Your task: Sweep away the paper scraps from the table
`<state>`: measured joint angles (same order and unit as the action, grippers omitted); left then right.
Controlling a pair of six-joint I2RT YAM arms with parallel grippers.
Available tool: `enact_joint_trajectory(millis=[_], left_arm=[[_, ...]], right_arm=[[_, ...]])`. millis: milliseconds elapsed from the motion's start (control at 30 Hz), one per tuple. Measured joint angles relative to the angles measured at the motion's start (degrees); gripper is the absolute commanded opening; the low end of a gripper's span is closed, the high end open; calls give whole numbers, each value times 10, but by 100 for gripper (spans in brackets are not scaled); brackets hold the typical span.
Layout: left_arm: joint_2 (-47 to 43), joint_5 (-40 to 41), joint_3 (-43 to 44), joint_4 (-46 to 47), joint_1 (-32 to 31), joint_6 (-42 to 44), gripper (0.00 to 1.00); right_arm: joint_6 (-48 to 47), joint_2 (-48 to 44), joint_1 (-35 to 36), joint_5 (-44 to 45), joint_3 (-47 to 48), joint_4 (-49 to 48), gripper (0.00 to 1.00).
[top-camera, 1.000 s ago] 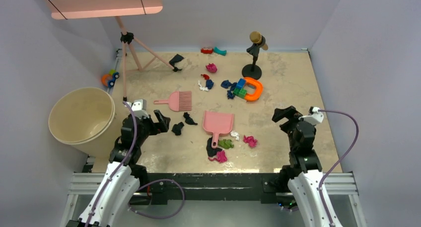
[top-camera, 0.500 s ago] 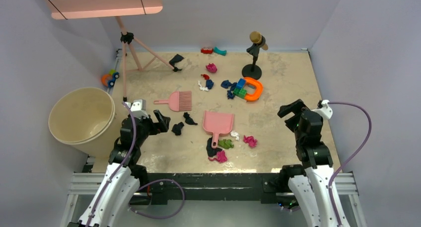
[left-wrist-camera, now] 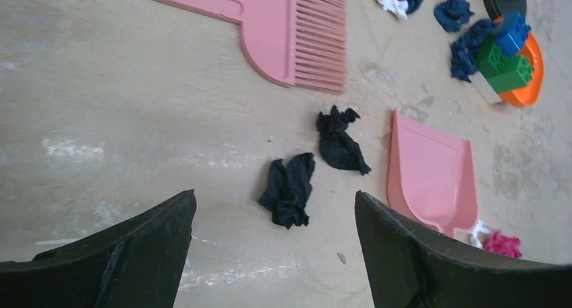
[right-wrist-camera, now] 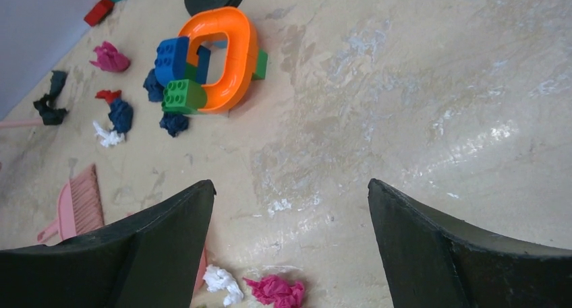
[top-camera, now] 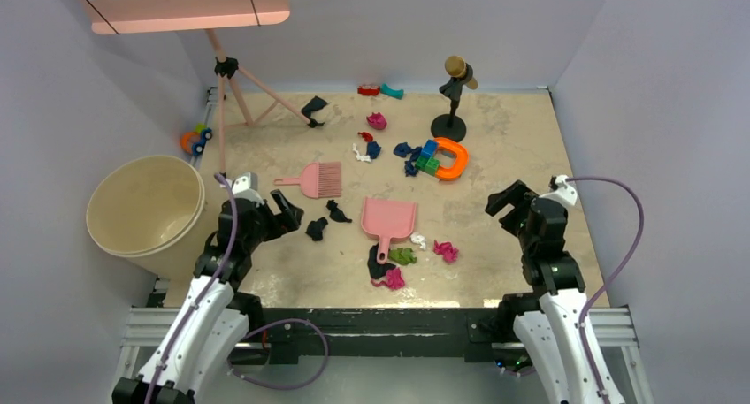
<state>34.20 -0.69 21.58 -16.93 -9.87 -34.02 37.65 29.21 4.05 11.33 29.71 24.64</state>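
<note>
Lying just ahead of left tool, paper scraps

The table right of dustpan and blocks looks open.

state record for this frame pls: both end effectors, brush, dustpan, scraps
left end effector: open, empty, two black paper scraps just ahead
right end effector: open, empty, over bare table
brush: flat on table, not held
dustpan: flat on table, empty, not held
paper scraps: scattered across table, none collected
</note>
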Motion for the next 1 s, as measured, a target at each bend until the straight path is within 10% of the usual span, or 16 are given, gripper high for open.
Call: enact_joint_trajectory(millis=[667,1000], left_arm=[[315,130,227,-78,-430,-47,84],[523,195,357,-88,-506,-87,74]], right_arm=[[-30,79,0,-39,-59,-122,90],[-29,63,0,-38,-66,-131,89]])
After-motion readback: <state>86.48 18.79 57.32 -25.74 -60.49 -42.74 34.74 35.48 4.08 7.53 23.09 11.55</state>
